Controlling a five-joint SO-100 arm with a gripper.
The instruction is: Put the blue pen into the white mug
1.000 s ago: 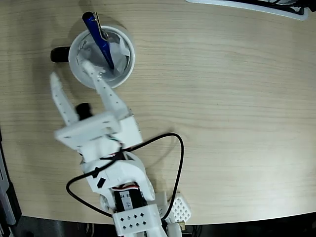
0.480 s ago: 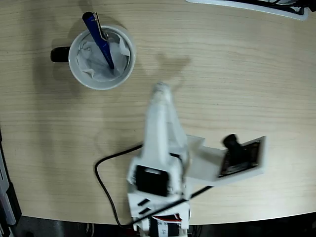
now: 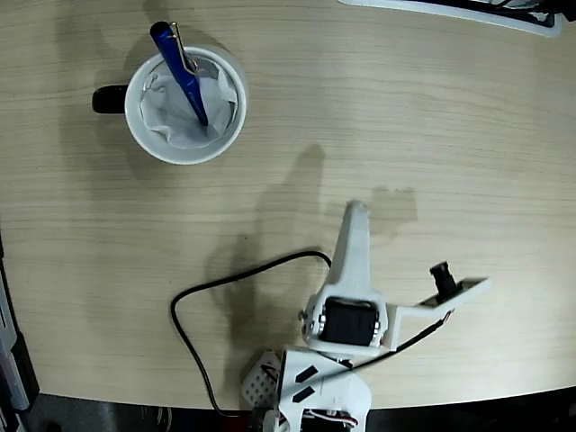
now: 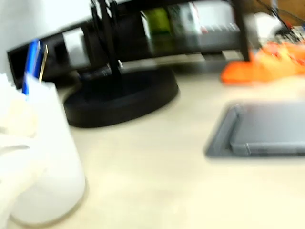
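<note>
In the fixed view the arm [image 3: 346, 315] sits at the near table edge, bottom centre. The tool [image 3: 355, 216] points up the picture from it. Only a single white finger outline shows, as the fingers are together. A black cable [image 3: 225, 288] loops on the table [image 3: 450, 135] just left of the arm.

A wide band of bare wood lies between the tool and the mug [image 3: 185, 104], which stands well apart at upper left. Its black handle [image 3: 108, 99] points to the left edge of the picture. The pen [image 3: 178, 72] stands tilted inside the mug on crumpled paper [image 3: 166, 112], its upper end overhanging the far rim. The right half of the table is open up to a white object [image 3: 468, 13] at the far edge.

The wrist view is blurred. The mug [image 4: 43, 157] fills the lower left, with the pen [image 4: 31, 64] above its rim. Beyond lie a black round base [image 4: 119, 95], a grey flat plate [image 4: 262, 129] at right and an orange object [image 4: 267, 67].
</note>
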